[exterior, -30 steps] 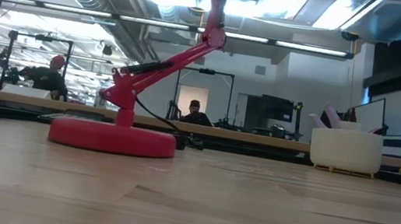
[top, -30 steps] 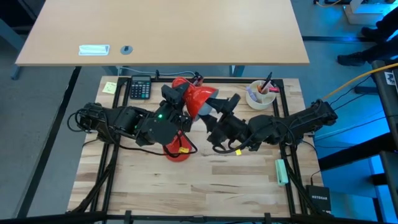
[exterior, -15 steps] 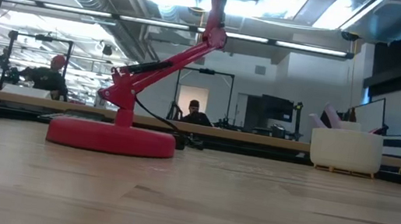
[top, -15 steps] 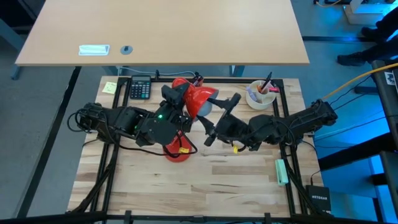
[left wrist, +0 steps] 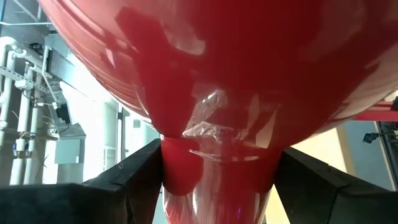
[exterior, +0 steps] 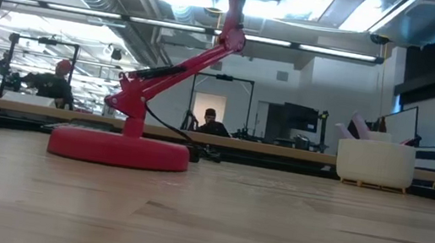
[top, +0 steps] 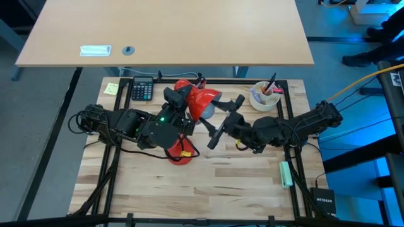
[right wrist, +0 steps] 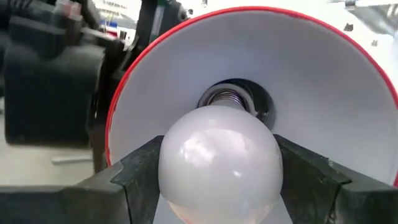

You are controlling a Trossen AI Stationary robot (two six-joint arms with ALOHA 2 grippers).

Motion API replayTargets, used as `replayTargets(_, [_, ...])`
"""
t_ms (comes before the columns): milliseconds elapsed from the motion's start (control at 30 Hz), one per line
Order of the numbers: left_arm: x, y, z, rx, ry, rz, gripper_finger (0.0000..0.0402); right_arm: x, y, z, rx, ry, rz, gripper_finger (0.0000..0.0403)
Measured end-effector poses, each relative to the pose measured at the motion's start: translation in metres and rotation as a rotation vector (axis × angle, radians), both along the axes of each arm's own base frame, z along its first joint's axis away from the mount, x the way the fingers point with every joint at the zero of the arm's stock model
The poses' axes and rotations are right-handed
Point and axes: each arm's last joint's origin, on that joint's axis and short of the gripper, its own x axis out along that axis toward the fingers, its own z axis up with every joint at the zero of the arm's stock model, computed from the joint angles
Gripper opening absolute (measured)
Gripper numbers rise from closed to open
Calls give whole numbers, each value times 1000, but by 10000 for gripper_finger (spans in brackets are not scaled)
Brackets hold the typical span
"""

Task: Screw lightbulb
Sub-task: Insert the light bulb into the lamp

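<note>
Clamping the shade neck (left wrist: pixel 214 168), left jaws; right jaws hold the lightbulb (right wrist: pixel 217 165) at its socket (right wrist: pixel 231 98).

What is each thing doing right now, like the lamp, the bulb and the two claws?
Lamp shade: tipped sideways, gripped at its neck by the left gripper.
Bulb: held in the right gripper, at the socket's mouth, its thread still showing.
Socket: the bulb's thread is just inside it.
Lamp base: flat on the table.
Cup: upright, with pens in it.
</note>
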Motion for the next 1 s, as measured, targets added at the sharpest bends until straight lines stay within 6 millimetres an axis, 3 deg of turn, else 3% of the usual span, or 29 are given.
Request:
replayTargets(533, [-3, -2, 0, 27, -7, 40, 250, 7, -20, 0, 467, -287, 134, 266])
replayTargets(1000, [-2, -2, 1, 25, -18, 45, 250, 9, -23, -5, 840, -445, 194, 266])
